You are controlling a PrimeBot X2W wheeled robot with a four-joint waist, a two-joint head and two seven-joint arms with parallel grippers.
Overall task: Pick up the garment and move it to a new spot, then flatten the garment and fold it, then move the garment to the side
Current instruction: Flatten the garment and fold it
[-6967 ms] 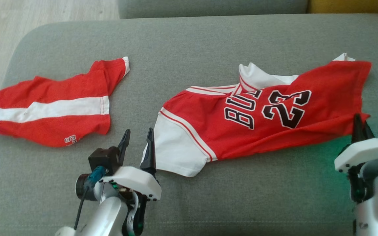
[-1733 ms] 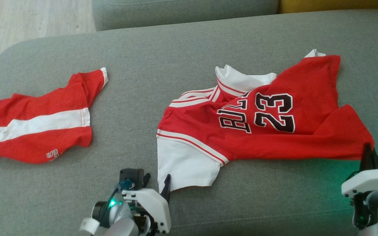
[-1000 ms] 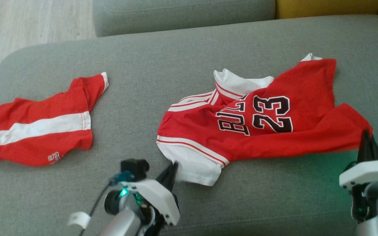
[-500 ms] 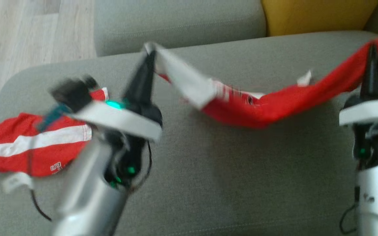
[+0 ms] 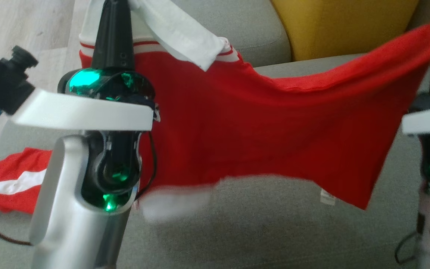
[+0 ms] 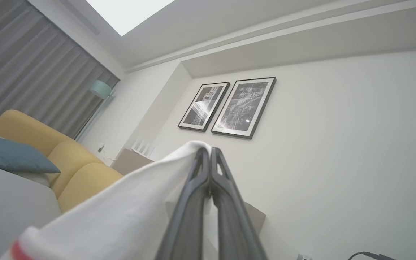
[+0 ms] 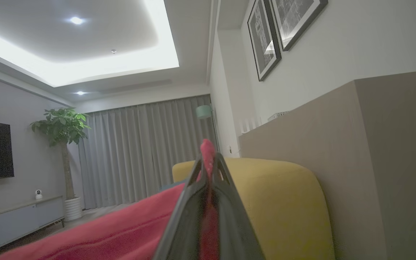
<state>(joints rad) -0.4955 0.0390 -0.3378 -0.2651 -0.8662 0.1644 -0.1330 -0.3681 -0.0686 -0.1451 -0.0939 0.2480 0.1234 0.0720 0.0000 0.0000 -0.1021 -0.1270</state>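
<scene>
Evidently limp and light, the jersey (image 5: 256, 127) sags between left end effector (image 6: 209, 151) and right end effector (image 7: 208, 153), both pinched shut on its edges.

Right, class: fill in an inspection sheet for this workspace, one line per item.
Surface: grey sofa seat, padded.
Job's things: red jersey hangs spread in the air, held at two ends.
Clutter: red and white shorts lying at the seat's left end.
Pincers: left pincer shut on the white sleeve; right pincer shut on a red edge.
Cables: black cable loops beside the left arm.
Surroundings: yellow cushion behind; framed pictures on the wall.
</scene>
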